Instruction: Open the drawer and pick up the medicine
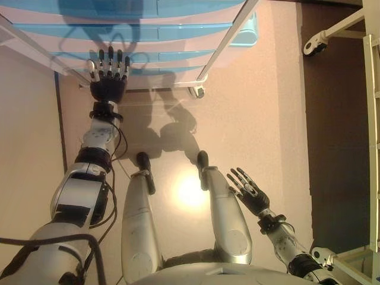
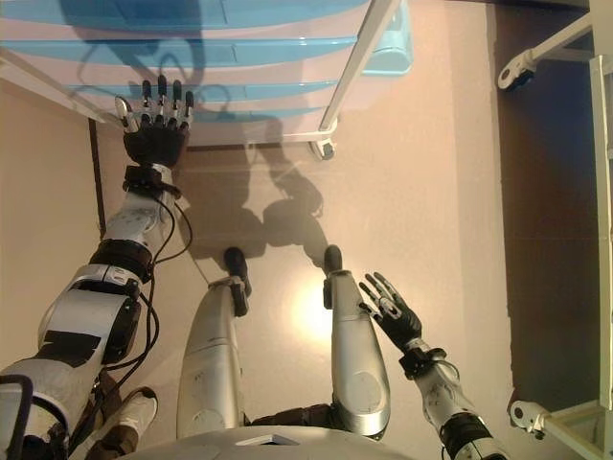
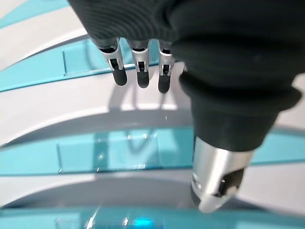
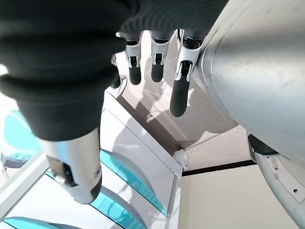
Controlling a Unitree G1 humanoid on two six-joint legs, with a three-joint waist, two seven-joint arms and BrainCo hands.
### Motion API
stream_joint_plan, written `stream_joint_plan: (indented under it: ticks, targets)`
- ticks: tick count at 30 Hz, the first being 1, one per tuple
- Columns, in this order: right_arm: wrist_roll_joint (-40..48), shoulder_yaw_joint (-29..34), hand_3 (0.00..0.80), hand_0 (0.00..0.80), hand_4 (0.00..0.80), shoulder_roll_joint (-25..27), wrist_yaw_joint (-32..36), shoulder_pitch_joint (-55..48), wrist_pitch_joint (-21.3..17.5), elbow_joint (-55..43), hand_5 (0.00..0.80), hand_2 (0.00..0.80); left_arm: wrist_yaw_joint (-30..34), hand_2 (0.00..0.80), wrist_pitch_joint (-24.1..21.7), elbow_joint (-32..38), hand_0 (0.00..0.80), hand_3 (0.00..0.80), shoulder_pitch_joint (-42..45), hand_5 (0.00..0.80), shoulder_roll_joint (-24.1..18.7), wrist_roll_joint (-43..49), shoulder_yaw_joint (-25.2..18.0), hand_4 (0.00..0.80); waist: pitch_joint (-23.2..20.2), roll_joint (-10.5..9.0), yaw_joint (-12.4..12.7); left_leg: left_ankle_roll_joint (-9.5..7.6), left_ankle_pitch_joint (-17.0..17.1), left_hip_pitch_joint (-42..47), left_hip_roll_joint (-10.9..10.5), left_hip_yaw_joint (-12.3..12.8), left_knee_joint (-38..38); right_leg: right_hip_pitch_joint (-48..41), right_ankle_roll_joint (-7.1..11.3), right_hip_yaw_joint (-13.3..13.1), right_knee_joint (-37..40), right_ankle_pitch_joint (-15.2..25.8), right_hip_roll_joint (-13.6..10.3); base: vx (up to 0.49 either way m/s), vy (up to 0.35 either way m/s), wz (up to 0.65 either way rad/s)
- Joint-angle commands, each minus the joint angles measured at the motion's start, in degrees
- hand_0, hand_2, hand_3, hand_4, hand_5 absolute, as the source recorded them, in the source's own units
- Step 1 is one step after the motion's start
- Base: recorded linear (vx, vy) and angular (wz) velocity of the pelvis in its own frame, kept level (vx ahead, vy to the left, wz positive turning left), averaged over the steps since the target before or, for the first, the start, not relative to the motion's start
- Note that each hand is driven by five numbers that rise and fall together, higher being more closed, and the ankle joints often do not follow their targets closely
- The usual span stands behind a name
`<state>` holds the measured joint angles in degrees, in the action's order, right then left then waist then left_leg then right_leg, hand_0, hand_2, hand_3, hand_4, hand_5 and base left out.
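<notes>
The drawer unit (image 1: 148,41), a white-framed cart on castors with stacked blue-fronted drawers, is standing on the floor in front of the robot, and every drawer front showing is lying flush with the frame: none is looking pulled out. The left robot hand (image 1: 108,77) is reaching out to the lower front edge of the drawer unit, fingers straight and spread, holding nothing. In the left wrist view its fingertips (image 3: 138,78) are hanging just before one blue drawer front (image 3: 107,152), with a recessed handle panel showing below them; whether the tips are touching the plastic cannot be told, and the thumb is standing apart.

The right robot hand (image 1: 249,189) is hanging low, well apart from the drawer unit and beside the robot's own leg, fingers relaxed and open, empty and taking no part for now.

The medicine is not showing in any view; it is presumably lying inside one of the closed drawers, and which one cannot be told.

As a judgement, the task is only beginning. The reach toward the drawer unit is under way, but no handle is being gripped and no drawer is opening. Left to do: hooking fingers into a handle recess, pulling the drawer out from the frame, finding the medicine inside, and closing a hand round it to lift it out.
</notes>
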<state>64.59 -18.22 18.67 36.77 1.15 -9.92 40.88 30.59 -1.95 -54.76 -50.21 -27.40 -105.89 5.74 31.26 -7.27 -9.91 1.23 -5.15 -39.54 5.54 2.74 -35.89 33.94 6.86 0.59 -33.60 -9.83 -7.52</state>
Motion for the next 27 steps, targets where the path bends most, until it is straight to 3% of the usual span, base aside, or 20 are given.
stream_joint_plan:
  ticks: [1,27]
  targets:
    - [-0.6,-7.5,0.000,0.000,0.000,-1.5,1.5,-2.8,2.8,0.9,0.000,0.000,-0.1,0.000,-1.8,2.0,0.000,0.000,-4.6,0.000,-1.7,-1.2,-0.3,0.000,-1.5,0.98,0.1,-5.85,-6.2,4.7,-4.0,6.0,4.4,4.9,-1.42,1.0,1.9,10.1,3.1,0.000,0.000,0.00]
    - [1.1,-7.5,0.000,0.000,0.000,0.8,2.3,-2.0,2.8,1.8,0.000,0.000,-4.5,0.000,-8.5,8.7,0.000,0.000,-11.8,0.000,-2.9,-1.9,4.4,0.000,-1.5,2.22,-0.3,-5.17,-5.7,4.9,-4.7,6.7,5.3,4.9,-2.07,1.1,3.2,9.4,2.4,0.001,0.003,0.00]
